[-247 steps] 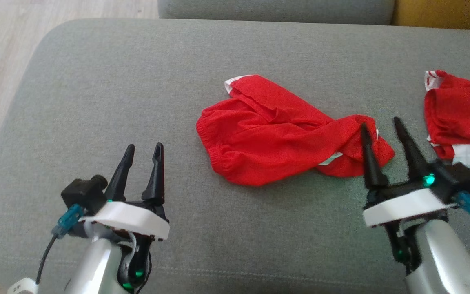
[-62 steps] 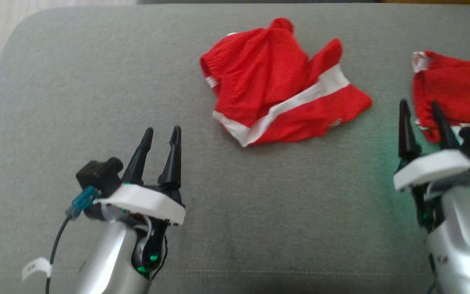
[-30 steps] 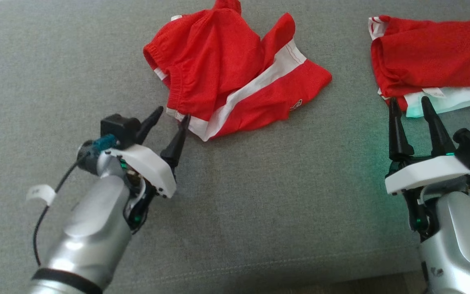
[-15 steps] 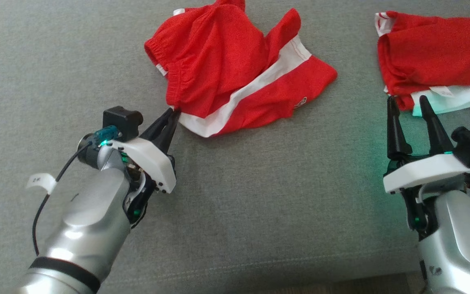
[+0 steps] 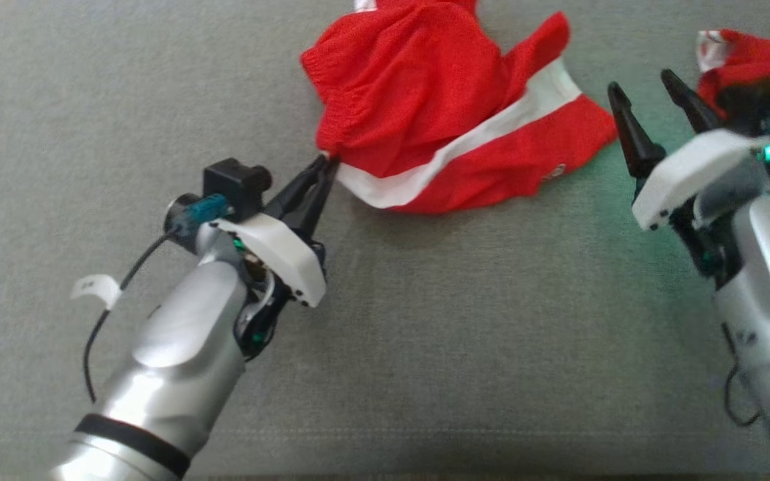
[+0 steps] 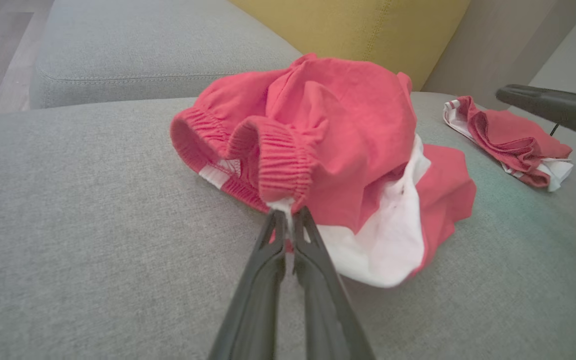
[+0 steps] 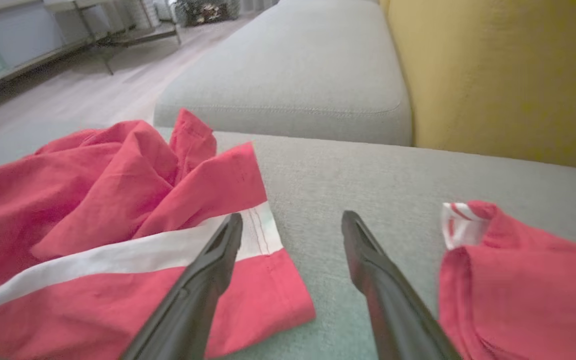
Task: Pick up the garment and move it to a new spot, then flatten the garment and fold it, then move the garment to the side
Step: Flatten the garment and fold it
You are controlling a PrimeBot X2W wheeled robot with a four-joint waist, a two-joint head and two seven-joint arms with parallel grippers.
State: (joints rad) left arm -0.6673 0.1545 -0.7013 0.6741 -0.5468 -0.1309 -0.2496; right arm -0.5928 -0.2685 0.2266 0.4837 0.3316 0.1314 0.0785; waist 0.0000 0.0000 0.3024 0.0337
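Red garment (image 5: 438, 113) lies in a heap on the grey couch cushion (image 5: 458, 321). The left gripper (image 5: 326, 162) has its jaws pinched tight on the garment's near corner — a white bit. The right gripper (image 5: 639, 80) hangs just beside the garment, jaws wide.

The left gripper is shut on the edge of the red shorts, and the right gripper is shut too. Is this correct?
Not quite. The left gripper is shut on the edge of the red shorts, but the right gripper is open, as the right wrist view shows.
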